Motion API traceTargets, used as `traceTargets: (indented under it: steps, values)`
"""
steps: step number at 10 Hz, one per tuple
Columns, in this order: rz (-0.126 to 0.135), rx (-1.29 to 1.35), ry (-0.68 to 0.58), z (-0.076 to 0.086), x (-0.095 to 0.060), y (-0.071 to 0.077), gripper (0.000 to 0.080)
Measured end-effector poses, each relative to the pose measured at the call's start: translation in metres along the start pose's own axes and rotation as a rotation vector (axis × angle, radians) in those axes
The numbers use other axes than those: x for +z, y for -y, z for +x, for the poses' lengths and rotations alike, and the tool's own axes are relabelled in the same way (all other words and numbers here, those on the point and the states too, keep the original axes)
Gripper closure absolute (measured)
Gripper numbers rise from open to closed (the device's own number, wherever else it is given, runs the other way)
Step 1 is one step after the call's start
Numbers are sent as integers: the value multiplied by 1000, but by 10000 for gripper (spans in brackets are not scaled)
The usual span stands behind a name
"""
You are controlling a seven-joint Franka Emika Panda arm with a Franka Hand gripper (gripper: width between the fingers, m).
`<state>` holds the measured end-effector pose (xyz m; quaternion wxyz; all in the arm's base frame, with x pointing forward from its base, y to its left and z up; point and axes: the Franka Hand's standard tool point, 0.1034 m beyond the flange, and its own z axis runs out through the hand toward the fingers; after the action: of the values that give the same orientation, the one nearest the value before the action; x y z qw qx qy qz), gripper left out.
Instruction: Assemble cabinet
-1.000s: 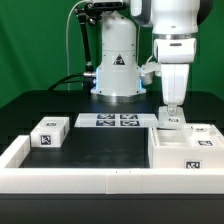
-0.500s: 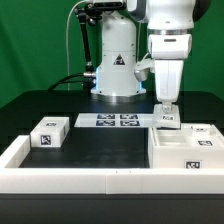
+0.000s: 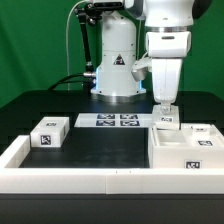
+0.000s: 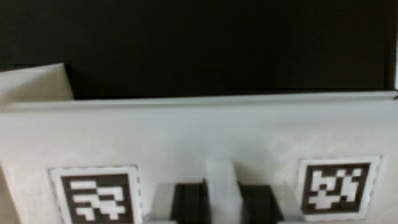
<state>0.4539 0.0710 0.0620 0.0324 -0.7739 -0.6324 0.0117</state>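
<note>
The cabinet (image 3: 186,157), a large white box with tags, lies at the exterior view's right. My gripper (image 3: 165,111) points straight down just behind it. It is shut on a small white tagged block (image 3: 167,121) that rests at the cabinet's far edge. In the wrist view the block (image 4: 214,130) fills the lower part of the frame with two tags on it. My gripper (image 4: 217,203) shows there as dark fingers (image 4: 185,206) on either side of a thin white strip of the block. Another small white tagged block (image 3: 48,132) lies at the exterior view's left.
The marker board (image 3: 108,121) lies flat in front of the robot base (image 3: 115,75). A low white rail (image 3: 70,178) edges the black table at the front and left. A further tagged white piece (image 3: 204,131) sits on top of the cabinet at the far right.
My gripper has moved a little toward the exterior view's left, and the small white block in it has shifted the same way.
</note>
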Motion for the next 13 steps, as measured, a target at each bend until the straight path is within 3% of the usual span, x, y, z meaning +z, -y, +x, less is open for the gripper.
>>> traceTargets:
  steps: [12, 13]
  values:
    - [-7, -141, 22, -4, 0, -11, 729]
    - [0, -184, 24, -5, 0, -19, 729]
